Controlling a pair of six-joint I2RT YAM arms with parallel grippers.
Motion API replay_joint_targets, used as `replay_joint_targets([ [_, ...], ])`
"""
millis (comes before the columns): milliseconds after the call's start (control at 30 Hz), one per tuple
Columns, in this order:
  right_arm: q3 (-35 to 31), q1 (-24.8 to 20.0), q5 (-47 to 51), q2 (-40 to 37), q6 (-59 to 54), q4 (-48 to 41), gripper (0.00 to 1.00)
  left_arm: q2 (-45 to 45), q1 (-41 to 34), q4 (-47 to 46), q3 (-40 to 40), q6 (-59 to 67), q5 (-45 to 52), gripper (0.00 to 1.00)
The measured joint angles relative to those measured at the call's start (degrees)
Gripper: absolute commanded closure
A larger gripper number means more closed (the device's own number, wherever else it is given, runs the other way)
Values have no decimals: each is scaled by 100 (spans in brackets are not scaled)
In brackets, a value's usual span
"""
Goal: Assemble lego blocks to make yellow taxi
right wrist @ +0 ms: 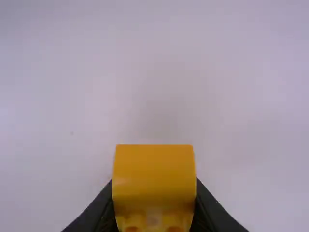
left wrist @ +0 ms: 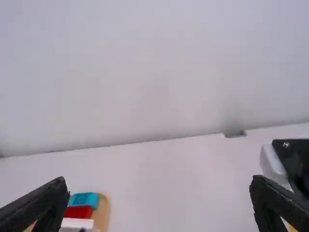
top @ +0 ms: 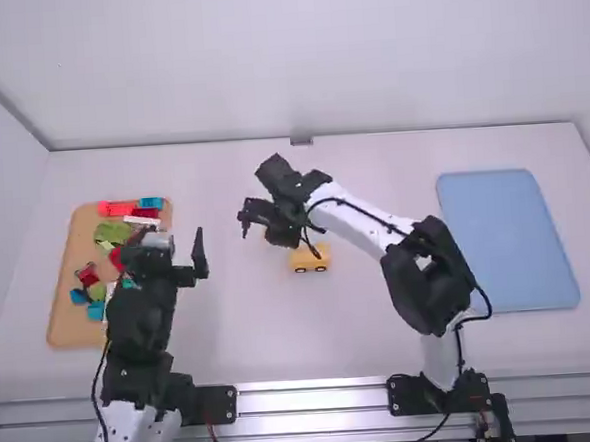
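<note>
Seen from above, the left gripper (top: 179,243) is at the 3 o'clock edge of a wooden tray (top: 66,325); its two fingers stand wide apart with nothing between them, as its own wrist view also shows. The tray lies toward 9 o'clock on the white table (top: 382,326) and holds loose blocks; a teal block (top: 151,203) sits at its 1 o'clock corner, a red block (top: 118,209) just beside that, and a green piece (top: 113,232) near 12 o'clock.

The right gripper (top: 267,221) is near the middle of the table; its fingers grip a yellow block (right wrist: 153,179) by two opposite sides, with studs visible on the block. A yellow toy car (top: 310,260) with black wheels stands on the table, near that gripper, toward its 4 o'clock; a blue tray (top: 506,238) lies toward 3 o'clock.
</note>
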Motion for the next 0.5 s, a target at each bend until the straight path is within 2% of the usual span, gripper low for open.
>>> replay_joint_targets([
  [133,0,66,162,0,-114,-7,100,-575,144,-417,-50,-136,-151,1],
  [300,122,118,358,42,-168,-229,100,-809,308,-393,-50,-236,-238,1],
  [500,1250,339,369,710,-195,-1010,100,-800,361,-472,-50,-330,-278,1],
])
